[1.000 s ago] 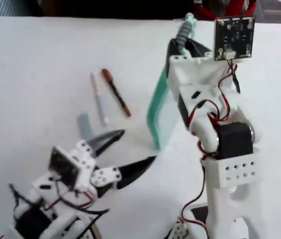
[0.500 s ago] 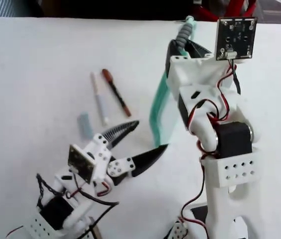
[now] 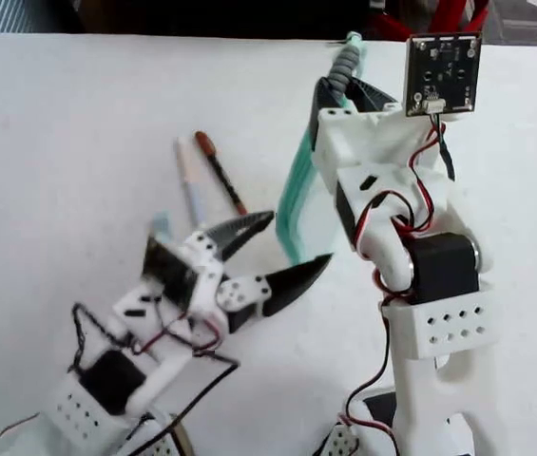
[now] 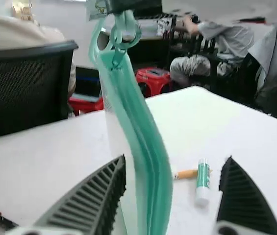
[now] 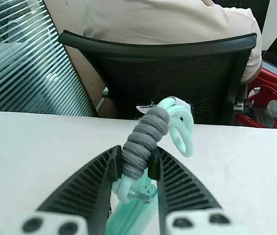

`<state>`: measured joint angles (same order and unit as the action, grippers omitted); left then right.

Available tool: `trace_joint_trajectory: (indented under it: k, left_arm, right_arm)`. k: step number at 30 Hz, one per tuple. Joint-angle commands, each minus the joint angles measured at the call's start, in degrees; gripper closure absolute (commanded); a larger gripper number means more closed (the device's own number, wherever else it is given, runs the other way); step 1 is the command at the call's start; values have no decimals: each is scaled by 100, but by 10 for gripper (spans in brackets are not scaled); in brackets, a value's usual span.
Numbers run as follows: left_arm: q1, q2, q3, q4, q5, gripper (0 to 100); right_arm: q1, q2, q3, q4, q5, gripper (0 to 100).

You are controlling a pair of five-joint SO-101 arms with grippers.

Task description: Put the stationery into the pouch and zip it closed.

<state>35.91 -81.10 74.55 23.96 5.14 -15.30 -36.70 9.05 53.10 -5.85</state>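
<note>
A teal pouch (image 3: 297, 195) stands on edge on the white table, held up by its grey cord pull (image 3: 344, 65). My right gripper (image 3: 343, 90) is shut on that cord (image 5: 143, 139), with the teal zipper rings (image 5: 180, 128) just behind it. My left gripper (image 3: 297, 239) is open at the pouch's near lower end, and the pouch's zipper edge (image 4: 145, 147) runs up between its fingers. A white pen (image 3: 188, 182), a red-brown pen (image 3: 219, 173) and a small pale blue stick (image 3: 160, 225) lie left of the pouch. A green-and-white glue stick (image 4: 202, 180) and an orange pen (image 4: 185, 174) lie on its other side.
The right arm's white body (image 3: 420, 285) stands close by the pouch's right side. The table's far edge (image 3: 154, 34) runs along the back, with a black mesh chair (image 5: 177, 73) and a seated person behind it.
My left arm has moved up and to the right, bringing its open fingers from short of the pouch to around its near end. The right gripper kept hold of the cord.
</note>
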Motion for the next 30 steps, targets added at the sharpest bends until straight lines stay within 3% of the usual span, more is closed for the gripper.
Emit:
trace_joint_trajectory:
  k: [1,8,15,21,30]
  left_arm:
    - [-242,2079,-1222,79,554,702]
    - [-154,2879,-941,-1327,651,738]
    - [-119,3134,-246,-2778,-853,960]
    - [259,3723,26,-3631,-1169,902]
    - [391,4910,-1187,-3385,-1169,880]
  right_arm:
    - [4,-136,-53,154,-44,979]
    - [127,-470,-18,145,-44,979]
    - [611,-470,273,75,-44,979]
    - [963,-470,747,-145,-44,979]
    - [1305,-479,862,-145,-9,979]
